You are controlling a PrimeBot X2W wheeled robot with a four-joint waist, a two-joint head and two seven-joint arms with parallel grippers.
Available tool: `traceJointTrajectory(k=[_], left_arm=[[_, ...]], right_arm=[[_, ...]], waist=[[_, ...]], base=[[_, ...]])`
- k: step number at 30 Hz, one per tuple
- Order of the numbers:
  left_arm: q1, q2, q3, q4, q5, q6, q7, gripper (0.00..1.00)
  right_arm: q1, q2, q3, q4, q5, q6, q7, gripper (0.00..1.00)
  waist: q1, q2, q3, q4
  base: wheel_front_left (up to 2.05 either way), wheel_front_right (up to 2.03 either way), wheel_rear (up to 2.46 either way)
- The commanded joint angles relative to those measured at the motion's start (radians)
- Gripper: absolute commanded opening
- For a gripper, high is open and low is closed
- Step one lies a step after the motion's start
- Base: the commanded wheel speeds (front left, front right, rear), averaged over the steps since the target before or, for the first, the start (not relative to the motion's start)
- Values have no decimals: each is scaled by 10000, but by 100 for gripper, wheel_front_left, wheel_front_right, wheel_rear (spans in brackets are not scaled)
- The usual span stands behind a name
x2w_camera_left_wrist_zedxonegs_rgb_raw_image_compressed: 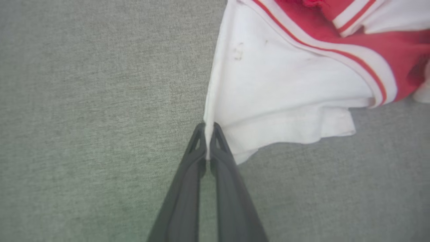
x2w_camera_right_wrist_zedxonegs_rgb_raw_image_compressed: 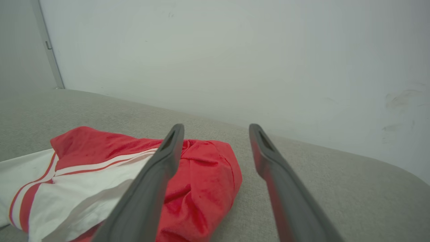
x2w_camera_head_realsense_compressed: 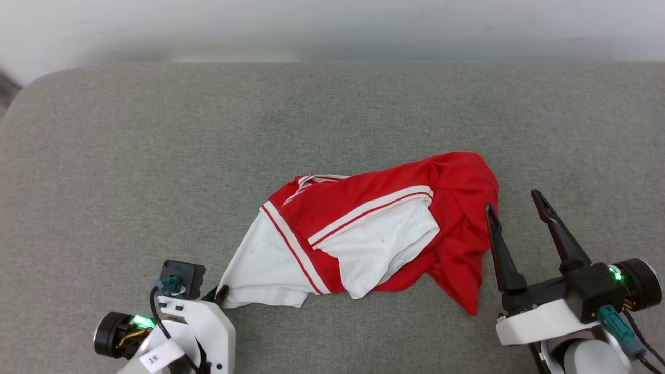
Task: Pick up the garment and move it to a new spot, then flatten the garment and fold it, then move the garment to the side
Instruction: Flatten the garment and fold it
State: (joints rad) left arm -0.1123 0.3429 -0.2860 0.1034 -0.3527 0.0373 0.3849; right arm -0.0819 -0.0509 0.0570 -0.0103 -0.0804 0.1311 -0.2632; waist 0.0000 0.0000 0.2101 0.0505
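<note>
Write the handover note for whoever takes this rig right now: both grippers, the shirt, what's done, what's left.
Left gripper: shut on the edge of the white sleeve, low at the near-left corner of the shirt.
Right gripper: open, holding nothing, beside the shirt's red right-hand edge.
Shirt: crumpled in a heap on the grey cushion, near the middle, not lifted.
Done: the left grip on the sleeve.
Left: lift the shirt and move it to a new spot, flatten it, fold it, then move it aside.
</note>
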Motion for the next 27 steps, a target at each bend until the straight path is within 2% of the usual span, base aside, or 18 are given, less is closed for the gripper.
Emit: traceJointTrajectory(k=[1,2,3,8,13,16,20,23,25,27], left_arm=[[116,-27,-50,-53,-46,-58,-155,2],[185,-47,-48,-89,-52,-57,-292,89],[191,-71,-69,-126,3,-53,-495,100],[9,-139,35,-333,313,3,-1967,100],[-128,26,-17,-730,870,-276,-4343,100],[35,44,-39,-840,1222,-158,-5549,100],[290,-50,-28,-799,1481,48,-6252,100],[515,-162,-124,-695,1609,117,-6410,100],[614,-292,-204,-580,1520,52,-6436,100],[658,-316,-277,-479,1457,-25,-6444,100]], right_arm=[[19,11,-24,31,-10,-7,-24,100],[33,13,-29,53,0,-7,-24,100],[57,13,-44,83,10,-7,-24,100],[165,11,-37,193,10,-7,-24,100],[293,13,-82,188,8,-7,-24,100],[391,13,-64,154,-69,-7,-24,100],[437,13,154,290,-62,-7,13,100],[263,5,243,257,-213,-7,720,100],[94,-40,662,144,-382,-4,1609,100],[-136,-354,1021,3,-166,-10,2799,100]], waist=[[0,0,-90,64],[0,0,-132,88],[0,0,-205,126],[0,0,-571,257],[0,0,-895,412],[0,0,-1047,514],[0,0,-1166,626],[0,0,-1205,748],[0,0,-1197,834],[0,0,-1165,898]], base=[[0,0,0],[0,0,0],[0,0,0],[0,0,0],[0,0,0],[0,0,0],[0,0,0],[0,0,0],[0,0,0],[0,0,0]])
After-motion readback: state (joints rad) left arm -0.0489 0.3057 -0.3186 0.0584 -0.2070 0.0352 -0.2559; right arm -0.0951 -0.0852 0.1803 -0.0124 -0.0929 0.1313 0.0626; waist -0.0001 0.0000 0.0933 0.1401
